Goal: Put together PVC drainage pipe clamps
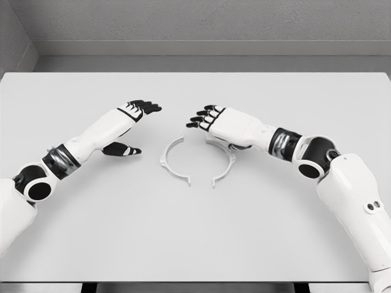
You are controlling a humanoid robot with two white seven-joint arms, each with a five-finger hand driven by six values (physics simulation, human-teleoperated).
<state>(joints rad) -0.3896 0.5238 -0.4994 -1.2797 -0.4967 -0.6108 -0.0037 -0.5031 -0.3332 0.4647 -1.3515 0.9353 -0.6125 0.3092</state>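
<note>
Two white half-ring pipe clamp pieces lie on the white table near its middle. The left clamp half curves open toward the right. Facing it is the right clamp half, whose upper end is hidden under my right hand. My right hand hovers over that upper end with black fingers relaxed and holding nothing. Left of the clamps, my left hand floats above the table, fingers spread, thumb hanging low, empty.
A grey wall rises behind the table's far edge. Both white forearms reach in from the lower corners across the tabletop.
</note>
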